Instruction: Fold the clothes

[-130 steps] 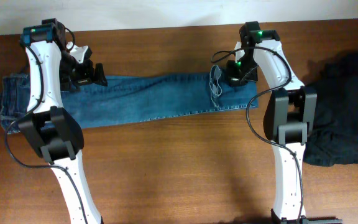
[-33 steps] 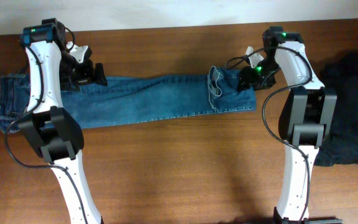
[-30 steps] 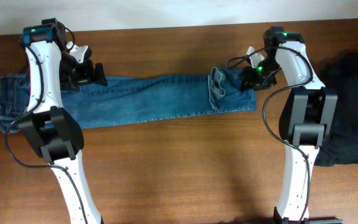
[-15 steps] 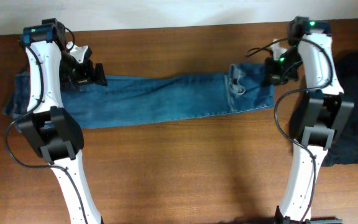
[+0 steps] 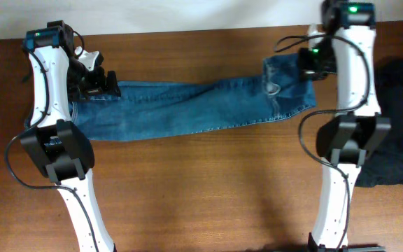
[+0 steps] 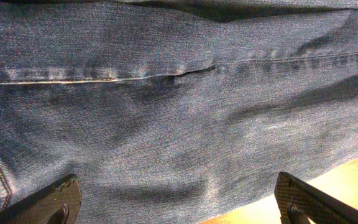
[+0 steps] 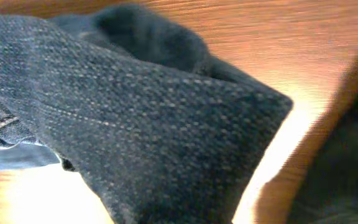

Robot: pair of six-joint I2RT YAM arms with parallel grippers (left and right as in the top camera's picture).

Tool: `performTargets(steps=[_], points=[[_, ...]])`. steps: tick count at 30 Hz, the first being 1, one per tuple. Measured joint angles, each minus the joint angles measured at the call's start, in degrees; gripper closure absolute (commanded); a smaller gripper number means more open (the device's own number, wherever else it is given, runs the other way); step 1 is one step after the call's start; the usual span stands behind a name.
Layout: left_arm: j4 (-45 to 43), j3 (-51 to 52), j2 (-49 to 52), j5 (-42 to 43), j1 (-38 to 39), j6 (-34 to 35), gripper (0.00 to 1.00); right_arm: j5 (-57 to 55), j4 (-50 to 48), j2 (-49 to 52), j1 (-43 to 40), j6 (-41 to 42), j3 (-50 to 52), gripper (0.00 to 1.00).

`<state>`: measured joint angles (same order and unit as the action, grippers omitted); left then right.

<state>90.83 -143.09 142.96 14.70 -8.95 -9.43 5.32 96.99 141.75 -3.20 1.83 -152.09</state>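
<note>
Big shift over the last second or so: hauling the jeans bodily to the right and toward the far edge of the table with the right gripper. Can't actually see its fingers in the right wrist view, just denim bunched up against the lens. Going by the cuff end riding along with the arm, though, calling it pinched tight on the cloth. No movement at all from the left gripper, parked over the waist end with fingers spread wide and flat denim between them, gripping nothing. Used to have the waistband poking out well past the left arm, and now barely any of it showing on that side. So, sliding the whole garment along rather than stretching it, with nothing pinning the other end. Still laid out full length across the table, slanting up toward the right now, and still carrying that turned-over flap near the cuff. Only the lengthwise fold made so far, one leg over the other, so early days. Reads like repositioning or tugging out slack ahead of the next fold. Worth keeping an eye on the dark clothes pile just beside the right arm, nearer the cuff end than before and easy to snag.
</note>
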Motion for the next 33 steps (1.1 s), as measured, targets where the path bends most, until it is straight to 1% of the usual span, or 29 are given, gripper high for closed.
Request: performTargets(steps=[5,7,11,15,19,21,25,33], points=[[0.0,0.0,0.0,0.0,0.0,0.0,0.01,-0.2,-0.1,0.0,8.6,4.8,0.0,0.91],[0.0,0.0,0.0,0.0,0.0,0.0,0.01,-0.6,-0.3,0.0,11.1,5.8,0.0,0.86],[0.1,0.0,0.0,0.0,0.0,0.0,0.01,-7.3,-0.6,0.0,14.7,8.9,0.0,0.85],[0.3,0.0,0.0,0.0,0.0,0.0,0.01,-10.0,-0.1,0.0,11.7,10.0,0.0,0.85],[0.3,0.0,0.0,0.0,0.0,0.0,0.01,-9.6,0.0,0.0,5.0,7.2,0.0,0.85],[0.3,0.0,0.0,0.0,0.0,0.0,0.01,-9.4,0.0,0.0,3.1,6.3,0.0,0.85],[0.3,0.0,0.0,0.0,0.0,0.0,0.01,-10.4,0.0,0.0,2.6,5.3,0.0,0.85],[0.3,0.0,0.0,0.0,0.0,0.0,0.01,-17.2,0.0,0.0,3.3,4.9,0.0,0.85]])
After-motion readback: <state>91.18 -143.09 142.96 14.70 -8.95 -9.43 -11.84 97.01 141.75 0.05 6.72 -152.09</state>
